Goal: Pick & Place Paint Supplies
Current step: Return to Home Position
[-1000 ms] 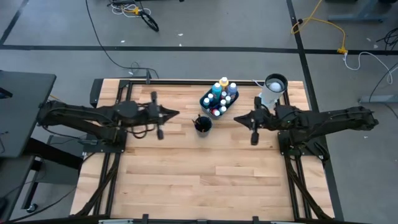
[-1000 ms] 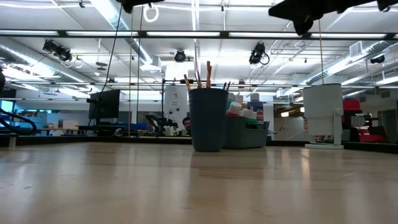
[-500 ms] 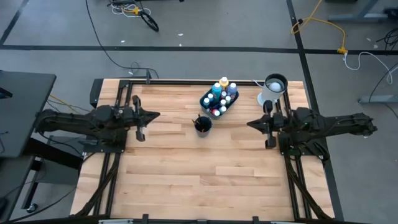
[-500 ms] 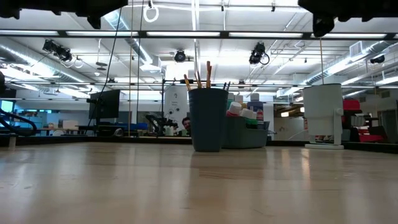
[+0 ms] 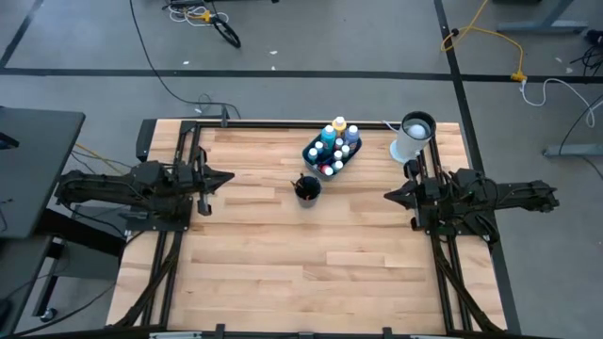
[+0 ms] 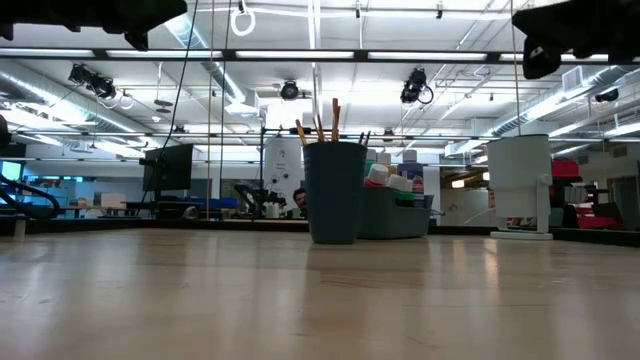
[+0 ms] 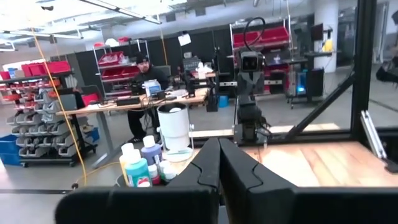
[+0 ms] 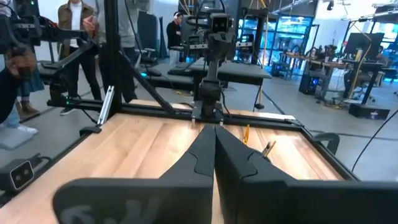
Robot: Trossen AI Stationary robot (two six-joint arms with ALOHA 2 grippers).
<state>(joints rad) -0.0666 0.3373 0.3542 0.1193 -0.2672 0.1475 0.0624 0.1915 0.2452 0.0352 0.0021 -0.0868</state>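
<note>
Both empty, fingers together, left gripper [image 5: 229,176] and right gripper [image 5: 388,196] have withdrawn, blue cup [image 5: 307,187] well beyond their fingertips, packing apparently done.

Paint bottles [image 7: 142,164] beyond closed left tool [image 7: 219,143]

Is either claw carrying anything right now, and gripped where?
Nothing is held. The left claw and right claw are both shut and empty; the brushes stand in the blue cup.
</note>
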